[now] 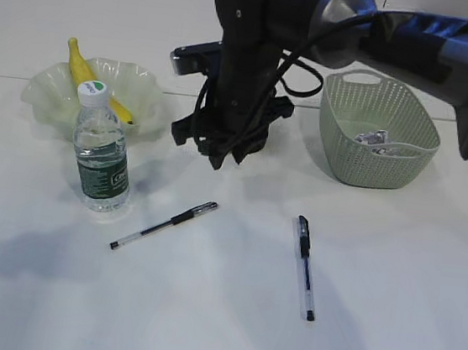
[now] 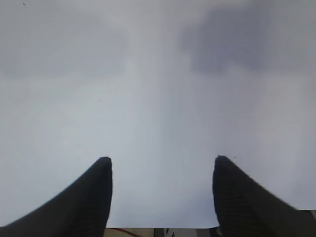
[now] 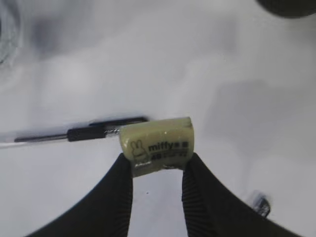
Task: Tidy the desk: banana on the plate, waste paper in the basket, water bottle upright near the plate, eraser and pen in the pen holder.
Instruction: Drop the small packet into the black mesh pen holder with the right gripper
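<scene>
My right gripper (image 1: pixel 225 159) (image 3: pixel 158 165) hangs over the table's middle and is shut on a pale yellow eraser (image 3: pixel 157 144) printed "miffy". The eraser is hidden in the exterior view. One black pen (image 1: pixel 165 225) (image 3: pixel 81 132) lies below it, and a second pen (image 1: pixel 305 263) lies to the right. The banana (image 1: pixel 81 69) lies on the pale green plate (image 1: pixel 45 90). The water bottle (image 1: pixel 101 156) stands upright in front of the plate. Crumpled paper (image 1: pixel 372 138) lies in the green basket (image 1: pixel 387 167). My left gripper (image 2: pixel 163 165) is open over bare table. The pen holder shows at the top right of the right wrist view.
The right arm (image 1: pixel 385 36) stretches from the right edge across the back of the white table (image 1: pixel 216 333). A dark round shape (image 3: pixel 291 4) shows at the top right of the right wrist view.
</scene>
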